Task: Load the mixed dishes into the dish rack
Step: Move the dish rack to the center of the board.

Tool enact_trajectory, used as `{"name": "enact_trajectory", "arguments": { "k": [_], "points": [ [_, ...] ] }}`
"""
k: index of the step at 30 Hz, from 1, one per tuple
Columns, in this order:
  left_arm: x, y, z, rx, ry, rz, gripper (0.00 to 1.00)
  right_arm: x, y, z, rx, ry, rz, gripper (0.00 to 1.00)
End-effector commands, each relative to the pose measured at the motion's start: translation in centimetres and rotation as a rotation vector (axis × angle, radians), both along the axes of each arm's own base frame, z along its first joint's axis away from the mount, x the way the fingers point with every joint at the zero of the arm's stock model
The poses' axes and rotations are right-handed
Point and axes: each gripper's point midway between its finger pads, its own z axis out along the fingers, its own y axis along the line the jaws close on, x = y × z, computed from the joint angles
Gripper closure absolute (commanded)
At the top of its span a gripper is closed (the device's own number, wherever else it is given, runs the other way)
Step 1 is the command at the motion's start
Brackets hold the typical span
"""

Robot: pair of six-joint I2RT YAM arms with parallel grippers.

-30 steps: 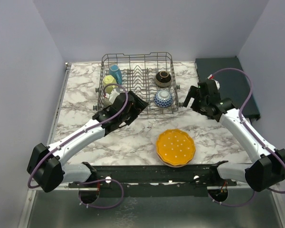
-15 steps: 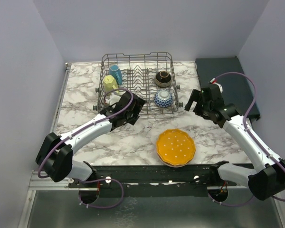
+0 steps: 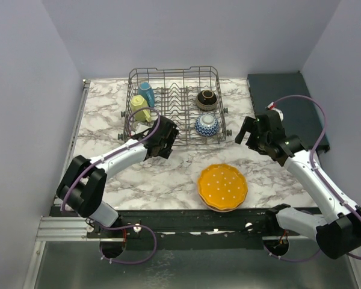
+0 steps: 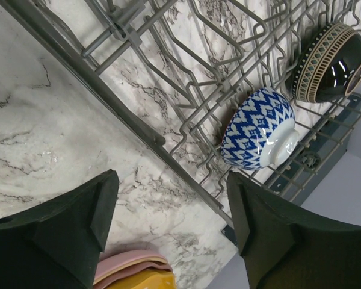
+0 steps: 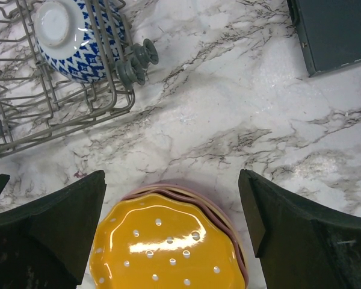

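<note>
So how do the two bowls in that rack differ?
The blue-white bowl carries a blue zigzag pattern on white; the dark brown bowl is glossy and plain apart from a tan patterned band by its rim. The blue-white bowl sits nearer the front edge of the dish rack, the dark brown bowl behind it. Both are small and rest foot up.

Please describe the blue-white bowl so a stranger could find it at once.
Find the grey wire dish rack far back on the table. In its near right corner sits the blue-white bowl, just before a dark brown bowl; only it has a blue zigzag pattern.
</note>
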Motion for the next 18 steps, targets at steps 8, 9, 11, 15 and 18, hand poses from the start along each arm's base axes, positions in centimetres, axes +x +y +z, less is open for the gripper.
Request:
{"name": "enact_trajectory", "arguments": {
  "k": [8,9,11,15,18],
  "points": [
    [1.00,-0.94,-0.35,0.014,0.020,-0.051,0.54,-0.79,-0.25,-0.89,-0.004,0.018,-0.007,0.01],
    [0.98,-0.95,-0.32,0.015,0.018,-0.055,0.61,-0.83,-0.21,-0.92,-0.004,0.020,-0.004,0.01],
    [0.90,-1.03,-0.35,0.017,0.019,-0.067,0.73,-0.90,-0.23,-0.98,-0.003,0.022,-0.005,0.01],
    [0.79,-0.97,-0.33,0.032,0.013,-0.087,0.88,-0.90,-0.14,-1.03,0.002,0.020,-0.003,0.01],
    [0.62,-0.88,-0.44,0.041,0.013,-0.101,0.95,-0.91,-0.08,-1.20,0.004,0.027,-0.001,0.01]
  ]
}}
